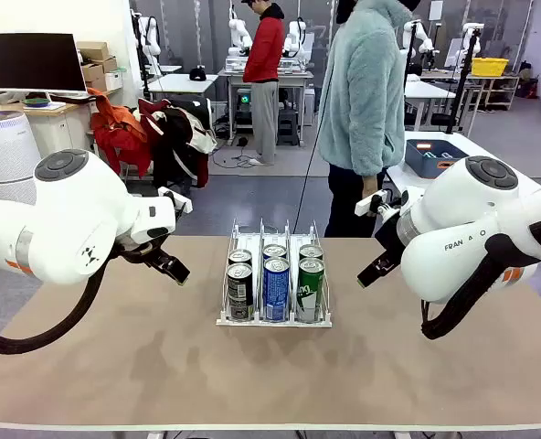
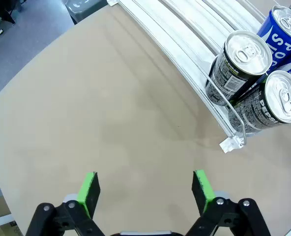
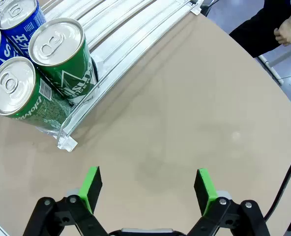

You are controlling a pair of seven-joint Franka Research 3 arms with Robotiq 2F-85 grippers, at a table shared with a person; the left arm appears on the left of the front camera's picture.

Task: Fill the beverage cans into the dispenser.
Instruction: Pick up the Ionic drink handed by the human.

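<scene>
- Six beverage cans [image 1: 276,288] stand in the dispenser [image 1: 250,240], two per lane, at its robot-side end.
- Left jaws spread, empty, left of the dispenser.
- Right jaws spread, empty, to its right.

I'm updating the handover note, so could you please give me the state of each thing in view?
Dispenser: flat on the table, two cans at each lane's front, rear empty.
Black cans: two, upright, left lane.
Blue cans: two, upright, middle lane.
Green cans: two, upright, right lane.
Left gripper: open, empty, above the table.
Right gripper: open, empty, above the table.
</scene>
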